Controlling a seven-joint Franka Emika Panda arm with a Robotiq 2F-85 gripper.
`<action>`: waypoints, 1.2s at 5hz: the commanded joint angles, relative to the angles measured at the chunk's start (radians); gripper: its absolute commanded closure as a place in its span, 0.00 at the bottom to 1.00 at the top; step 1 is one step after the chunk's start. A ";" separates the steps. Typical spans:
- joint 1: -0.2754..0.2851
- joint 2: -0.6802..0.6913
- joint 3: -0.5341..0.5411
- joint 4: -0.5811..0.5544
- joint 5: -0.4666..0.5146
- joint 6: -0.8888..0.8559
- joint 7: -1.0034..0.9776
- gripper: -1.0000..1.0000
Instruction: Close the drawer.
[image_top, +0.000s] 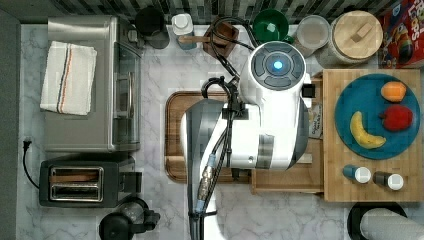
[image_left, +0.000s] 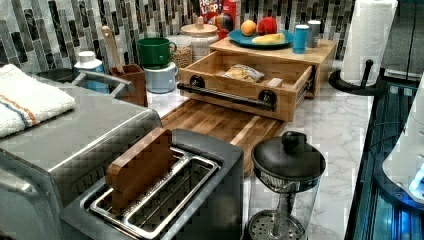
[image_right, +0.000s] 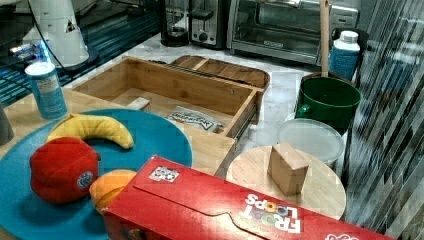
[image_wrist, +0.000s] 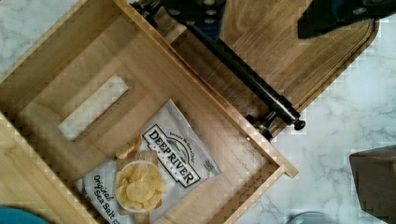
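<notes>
Drawer (image_left: 245, 82): pulled out from the bamboo box (image_left: 320, 55), front over the wooden tray (image_left: 215, 122)
Handle (image_wrist: 243, 77): black bar on drawer front
Contents: chip bag (image_wrist: 154, 172)
Pincer: part open
Worktop (image_left: 335, 130): marble

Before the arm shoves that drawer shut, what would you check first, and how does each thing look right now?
1. Drawer pulled out and needing a push: ok, it stands wide open.
2. Handle free to push on: ok, nothing rests against it.
3. Chip bag low enough to slide under the box top: looks ok, it lies flat on the drawer floor.
4. Tray clear of the drawer's travel: ok, it lies in front of the drawer, not behind it.
5. Plate safe from the jolt: ok, it sits flat on the box top.
6. Gripper state: part open.
</notes>
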 joint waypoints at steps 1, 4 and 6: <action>-0.003 0.001 0.001 -0.006 -0.001 0.003 -0.013 1.00; 0.022 -0.074 0.044 -0.136 0.061 0.071 -0.290 0.00; 0.052 -0.047 0.089 -0.120 0.052 0.023 -0.469 0.00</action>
